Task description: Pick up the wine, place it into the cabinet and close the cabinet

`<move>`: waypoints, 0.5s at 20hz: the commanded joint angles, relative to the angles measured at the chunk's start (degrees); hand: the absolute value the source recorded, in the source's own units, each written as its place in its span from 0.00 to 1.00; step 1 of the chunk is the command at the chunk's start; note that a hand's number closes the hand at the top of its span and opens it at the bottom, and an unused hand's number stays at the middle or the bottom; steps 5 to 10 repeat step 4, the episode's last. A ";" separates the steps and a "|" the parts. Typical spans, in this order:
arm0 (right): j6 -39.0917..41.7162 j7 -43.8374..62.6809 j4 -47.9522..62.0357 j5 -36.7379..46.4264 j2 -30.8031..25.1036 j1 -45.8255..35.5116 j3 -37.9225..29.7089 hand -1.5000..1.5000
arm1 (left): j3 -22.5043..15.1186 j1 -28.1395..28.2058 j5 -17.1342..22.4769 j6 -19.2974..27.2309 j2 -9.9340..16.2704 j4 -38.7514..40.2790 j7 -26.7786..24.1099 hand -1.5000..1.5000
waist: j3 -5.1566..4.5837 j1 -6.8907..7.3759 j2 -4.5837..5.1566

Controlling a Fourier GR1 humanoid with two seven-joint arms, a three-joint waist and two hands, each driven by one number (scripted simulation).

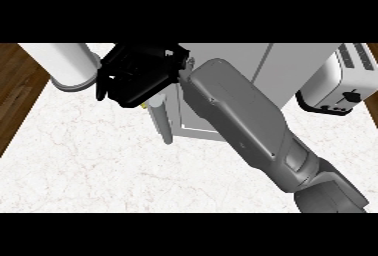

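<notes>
**Right hand at the cabinet's left edge, wine mostly hidden**

Reaching diagonally up from the lower right, the grey right forearm crosses the marble counter and ends in the black right hand at the upper left of the head view. The hand's fingers are curled downward around something, and the hand covers most of what it holds. A small yellowish patch shows just beneath the fingers, and below it a grey, slim cylinder, which is the cabinet door's handle, reaches down toward the counter. It lies against the left edge of the cabinet; whether the fingers actually close on the wine or only lie over it cannot be told for certain, though they appear wrapped around it.

The cabinet is a pale grey box standing at the back of the counter, with a vertical seam on its top face. The forearm hides much of its front, so its inside and anything in it cannot be seen, nor can the door's position be read.

A white cylindrical container stands to the left of the hand, near the counter's back left corner. A toaster, white with a dark base and slots on top, sits to the right of the cabinet.
</notes>
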 commanded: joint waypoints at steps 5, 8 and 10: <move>-8.14 -5.65 5.47 3.21 -7.65 0.00 -5.85 1.00 | 0.57 -1.20 -0.03 -0.85 0.70 -1.88 1.07 0.00 | 1.57 -2.02 2.24; -8.14 -5.65 5.47 3.21 -7.65 0.00 -5.85 1.00 | 0.57 -1.20 -0.03 -0.85 0.70 -1.88 1.07 0.00 | 1.57 -2.02 2.24; -8.14 -5.65 5.47 3.21 -7.65 0.00 -5.85 1.00 | 0.57 -1.20 -0.03 -0.85 0.70 -1.88 1.07 0.00 | 1.57 -2.02 2.24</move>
